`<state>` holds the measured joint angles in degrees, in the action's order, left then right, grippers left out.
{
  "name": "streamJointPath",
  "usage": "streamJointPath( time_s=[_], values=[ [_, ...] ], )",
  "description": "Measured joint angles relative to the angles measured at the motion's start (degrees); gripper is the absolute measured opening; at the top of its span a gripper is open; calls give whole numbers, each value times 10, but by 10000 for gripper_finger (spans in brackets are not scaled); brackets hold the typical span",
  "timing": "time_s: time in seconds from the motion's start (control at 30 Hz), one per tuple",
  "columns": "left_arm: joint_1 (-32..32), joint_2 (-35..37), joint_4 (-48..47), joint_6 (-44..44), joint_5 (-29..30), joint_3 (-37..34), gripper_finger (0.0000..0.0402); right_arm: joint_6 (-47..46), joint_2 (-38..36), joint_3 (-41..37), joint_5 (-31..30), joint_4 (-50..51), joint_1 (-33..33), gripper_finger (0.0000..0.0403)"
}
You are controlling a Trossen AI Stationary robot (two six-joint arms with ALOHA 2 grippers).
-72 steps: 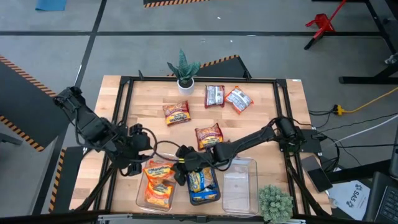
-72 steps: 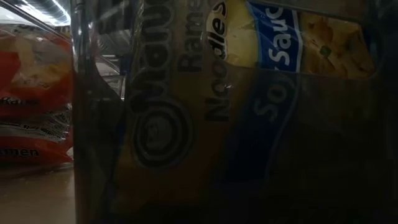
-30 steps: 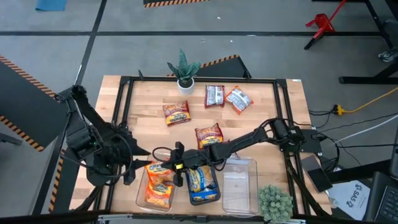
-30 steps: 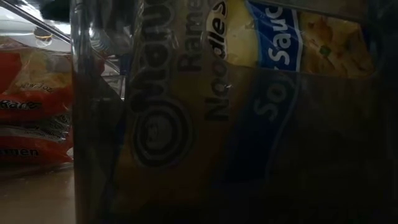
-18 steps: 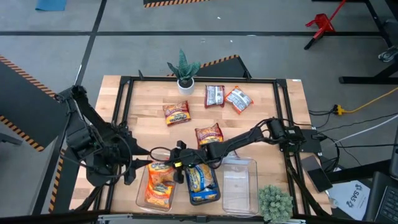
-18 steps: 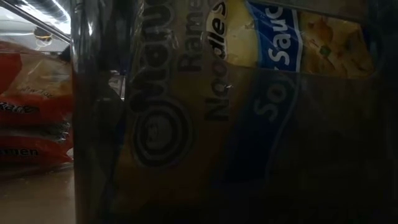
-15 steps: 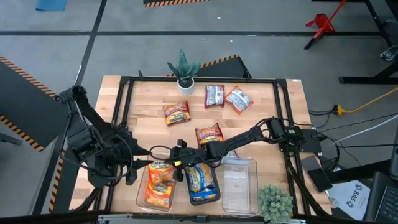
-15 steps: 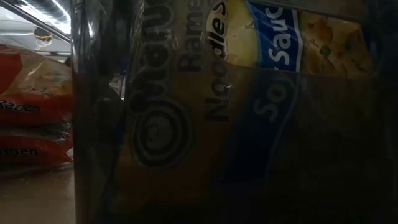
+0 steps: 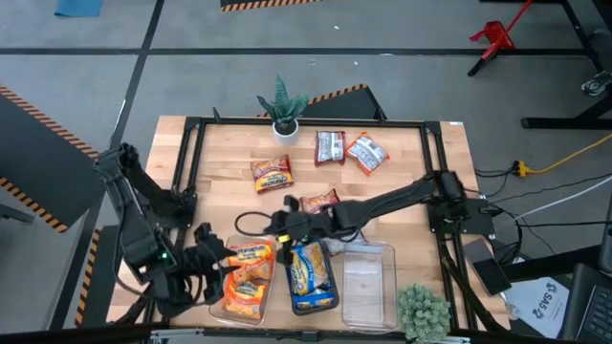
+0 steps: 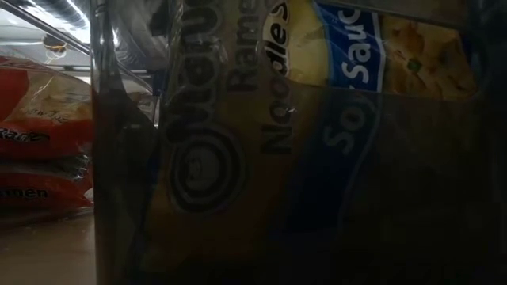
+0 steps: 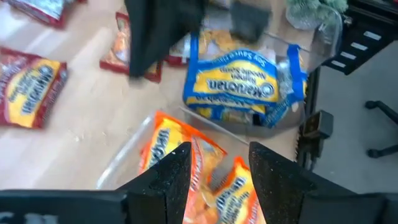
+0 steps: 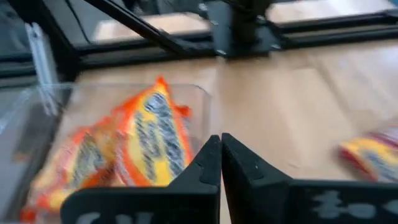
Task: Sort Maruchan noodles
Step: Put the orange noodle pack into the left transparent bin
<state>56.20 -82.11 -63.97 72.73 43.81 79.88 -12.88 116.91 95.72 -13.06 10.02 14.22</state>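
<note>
Your left gripper [image 11: 214, 180] hangs at the near left edge of the table with its jaws partly parted and nothing between them. Just beyond its fingertips sits the clear rectangular plastic bin [image 9: 216, 304] holding the crinkly orange noodle packets [image 9: 247, 279]; in the left wrist view those orange packets [image 11: 205, 180] show through the gap of the jaws, but the fingers do not touch them.

Past that, the second clear bin [image 9: 334, 287] holds the blue-and-yellow noodle packets [image 9: 310, 272], seen from the left wrist as a blue-and-yellow packet [image 11: 239, 90] lying beyond the orange ones. In the low view the same kind of packet [image 10: 317, 119] fills the frame behind a bin wall, with orange packets [image 10: 40, 142] stacked to one side.

Your right gripper [image 9: 288, 227] reaches across the table to a spot just behind the two filled bins. Its jaws are pressed fully together and hold nothing; from the right wrist view the closed fingertips [image 12: 219, 165] point toward the orange packets [image 12: 134, 140] in their bin.

A third clear bin [image 9: 368, 283] stands beside the blue-and-yellow one.

Just behind the right gripper's jaws lies a red-and-yellow noodle packet [image 9: 318, 202] on the wooden table [image 9: 402, 172], partly covered by the arm. Farther back lies another red-and-yellow packet [image 9: 272, 173], and beyond it two red-and-silver packets [image 9: 330, 146] [image 9: 367, 152] near the far edge, beside a small potted green plant [image 9: 283, 107].
</note>
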Motion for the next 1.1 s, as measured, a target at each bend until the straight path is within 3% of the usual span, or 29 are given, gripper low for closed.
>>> streamJointPath(
  time_s=[0.17, 0.4, 0.63, 1.1],
  values=[
    [13, -11, 4, 41, -7, -8, 135, 30, -60, 0, -22, 66, 3, 0],
    [4, -12, 8, 127, -49, -85, 115, 43, -99, 0, -50, 81, 4, 0],
    [-42, -12, 140, 79, -137, -175, 114, 42, -102, 0, -38, 101, 4, 1],
    [-113, -11, 219, 66, -180, -278, 114, 31, -101, 0, -13, 132, 4, 1]
  ],
)
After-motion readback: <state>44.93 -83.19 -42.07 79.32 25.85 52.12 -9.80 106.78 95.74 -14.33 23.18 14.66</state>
